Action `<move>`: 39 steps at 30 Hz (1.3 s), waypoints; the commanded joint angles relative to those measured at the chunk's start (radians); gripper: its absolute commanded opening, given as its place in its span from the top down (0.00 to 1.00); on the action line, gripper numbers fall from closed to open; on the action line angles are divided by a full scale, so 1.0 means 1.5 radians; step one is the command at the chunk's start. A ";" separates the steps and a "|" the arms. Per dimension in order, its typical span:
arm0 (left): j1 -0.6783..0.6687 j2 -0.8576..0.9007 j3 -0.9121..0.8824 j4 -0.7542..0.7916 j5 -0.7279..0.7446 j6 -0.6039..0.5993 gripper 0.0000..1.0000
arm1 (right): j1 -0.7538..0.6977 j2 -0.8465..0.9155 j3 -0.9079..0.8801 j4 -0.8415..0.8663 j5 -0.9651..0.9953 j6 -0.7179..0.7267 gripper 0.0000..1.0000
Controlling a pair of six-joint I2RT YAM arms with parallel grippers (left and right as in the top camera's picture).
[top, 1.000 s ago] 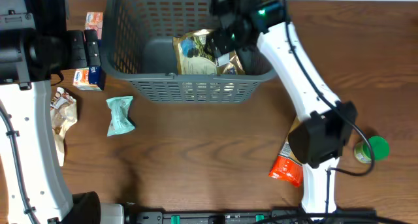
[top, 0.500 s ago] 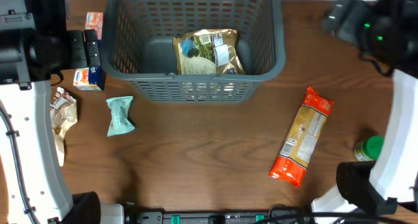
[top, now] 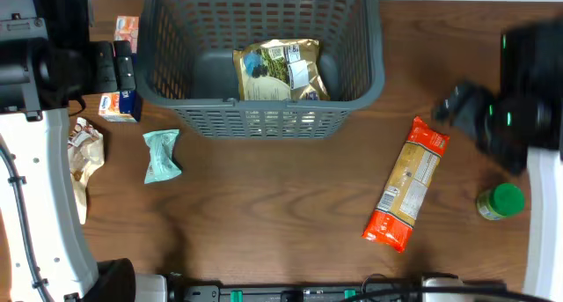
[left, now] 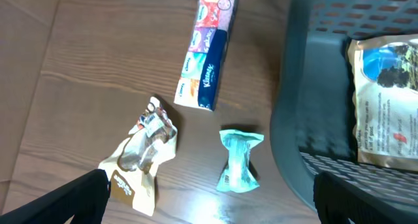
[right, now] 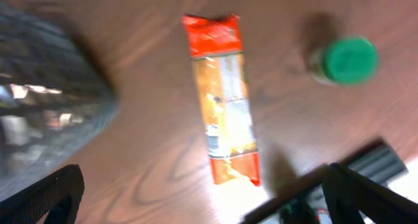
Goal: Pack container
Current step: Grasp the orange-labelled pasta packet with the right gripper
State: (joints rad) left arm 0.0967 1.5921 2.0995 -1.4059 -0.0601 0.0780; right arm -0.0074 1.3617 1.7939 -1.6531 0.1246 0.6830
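**Stock check.** Table read as a clock from your seat, 12 = far edge.

1. Pasta packet (top: 406, 196): 4 o'clock, near side. Flat on the table, lying at a slant, orange ends. Not packed.
2. Jar (top: 502, 201), green lid: 4 o'clock, further out twd the right edge. Upright, apart from the pasta packet. Not packed.
3. Right gripper (right: 206, 199): approx 3 o'clock, above the table, blurred from overhead. Fingers wide apart, nothing betw them. Its wrist cam looks down on the pasta packet.
4. Teal packet (top: 162, 155): 9 o'clock, just off the basket's near-left corner, not touching. Not packed.
5. Crumpled brown packet (top: 85, 148): 9 o'clock, further out, by the left arm. Not packed.
6. Tissue pack (top: 120, 106): 10 o'clock, beside the basket's left wall. Not packed.
7. Left gripper (left: 219, 204): 10 o'clock, hovers over the tissue/teal group. Fingers wide apart, empty.
8. Basket (top: 264, 121): 12 o'clock, far centre, upright.
9. Snack bag (top: 280, 70): inside the basket, flat on the floor, right of centre, close to the near wall.

**Status (est.):** 1 item in, 5 out, so early stage. The basket's left half has bare floor. The pasta packet looks the handiest next pick for your right side. It's long, so it prob needs laying along the floor.
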 commanded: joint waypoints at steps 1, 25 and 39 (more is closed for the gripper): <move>0.003 -0.006 -0.001 -0.002 -0.003 -0.006 0.01 | -0.002 -0.082 -0.149 0.055 0.079 0.095 0.01; 0.003 -0.006 -0.001 -0.005 -0.003 -0.006 0.01 | -0.002 0.189 -0.592 0.579 0.018 0.053 0.01; 0.003 -0.006 -0.001 -0.005 -0.003 -0.006 0.01 | -0.002 0.268 -0.591 0.586 -0.007 0.027 0.61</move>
State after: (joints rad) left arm 0.0967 1.5921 2.0995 -1.4101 -0.0597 0.0780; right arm -0.0082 1.7168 0.9295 -0.7761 0.1207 0.7410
